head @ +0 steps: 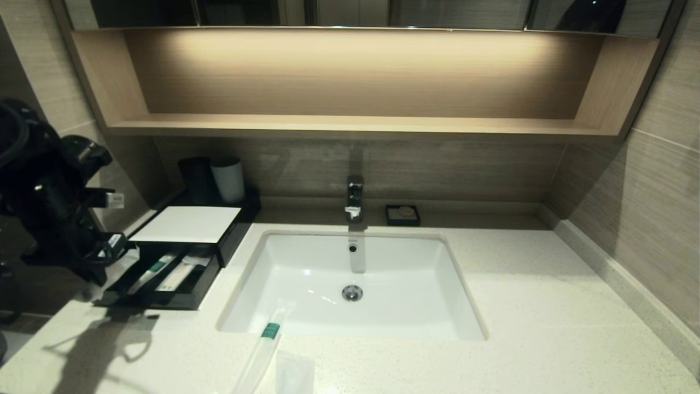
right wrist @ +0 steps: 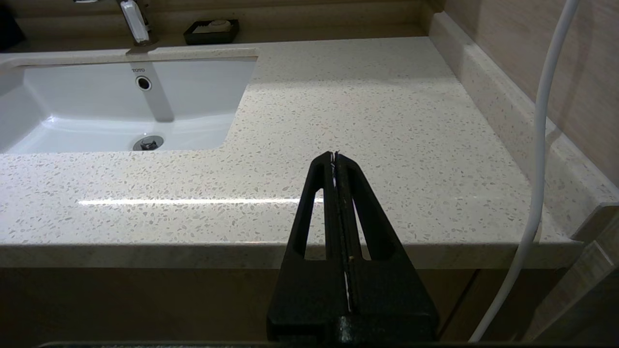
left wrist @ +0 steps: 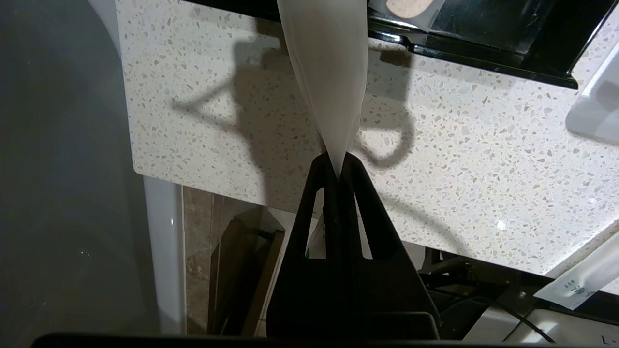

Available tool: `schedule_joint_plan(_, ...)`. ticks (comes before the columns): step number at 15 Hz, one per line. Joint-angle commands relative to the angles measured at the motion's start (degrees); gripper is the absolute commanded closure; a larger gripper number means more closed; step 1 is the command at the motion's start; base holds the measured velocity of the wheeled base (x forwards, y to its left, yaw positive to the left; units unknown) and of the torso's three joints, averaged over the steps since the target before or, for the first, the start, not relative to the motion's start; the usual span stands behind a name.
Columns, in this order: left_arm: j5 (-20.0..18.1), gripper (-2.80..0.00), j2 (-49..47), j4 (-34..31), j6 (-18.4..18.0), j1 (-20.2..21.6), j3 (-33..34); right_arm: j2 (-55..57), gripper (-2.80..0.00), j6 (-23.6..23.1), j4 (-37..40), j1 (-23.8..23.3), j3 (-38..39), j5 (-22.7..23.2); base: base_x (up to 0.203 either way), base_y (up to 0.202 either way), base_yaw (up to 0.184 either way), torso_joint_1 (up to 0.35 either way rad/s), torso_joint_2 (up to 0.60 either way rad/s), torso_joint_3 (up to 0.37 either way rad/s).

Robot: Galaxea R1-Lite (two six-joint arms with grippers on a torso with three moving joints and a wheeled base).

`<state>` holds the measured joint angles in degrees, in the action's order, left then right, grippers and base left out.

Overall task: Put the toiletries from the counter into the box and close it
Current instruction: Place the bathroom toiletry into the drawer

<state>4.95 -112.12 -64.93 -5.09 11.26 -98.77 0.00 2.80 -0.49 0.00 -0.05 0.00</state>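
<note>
Overhead, speckled stone counter [left wrist: 459, 159], limp translucent sachet [left wrist: 329, 72] in left end effector [left wrist: 337, 169]

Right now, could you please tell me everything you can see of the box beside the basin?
The box is low, flat and black, with a white top panel. Its front drawer stands pulled out and holds slim clear sachets lying lengthwise, one with a green-tipped item. It rests on the speckled counter, left of the basin.

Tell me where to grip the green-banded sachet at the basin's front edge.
Probably the near half of the green-banded sachet, below the band, where it lies flat on the counter. Come from straight above, pinching across its narrow width; the far tip overhangs the basin, unsupported.
</note>
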Motion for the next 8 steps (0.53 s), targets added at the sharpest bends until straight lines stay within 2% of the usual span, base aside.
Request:
schedule_joint_plan(1, -0.04, 0.0, -1.26, -0.31, -0.7, 0.15, -0.54, 0.09, 0.0, 0.01, -0.04, 0.0, 0.05, 0.0, 0.0, 0.0, 0.0, 0.0, 0.0, 0.0)
schedule_joint_plan(8, -1.08, 0.0, -2.51, 0.07, -1.5, -0.01, -2.49, 0.09, 0.0, 0.01, -0.04, 0.0, 0.05, 0.0, 0.0, 0.0, 0.0, 0.0, 0.0, 0.0)
